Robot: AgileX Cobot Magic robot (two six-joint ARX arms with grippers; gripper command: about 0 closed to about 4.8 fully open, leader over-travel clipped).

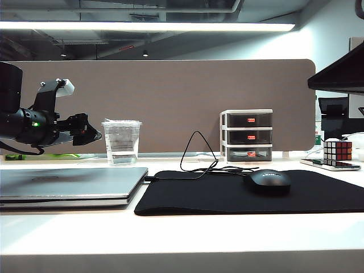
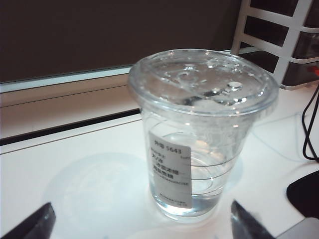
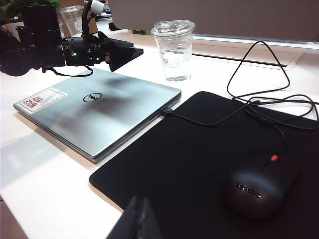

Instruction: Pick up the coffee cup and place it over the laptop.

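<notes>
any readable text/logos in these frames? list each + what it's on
"DELL": round logo on the laptop lid.
"Lenovo": on the black mouse.
White label on the coffee cup: a first line with what looks like "5643"; the rest is too small to read.
Red-and-white sticker on the laptop lid: print too blurred to read.
Left gripper and right gripper: no markings visible.
</notes>
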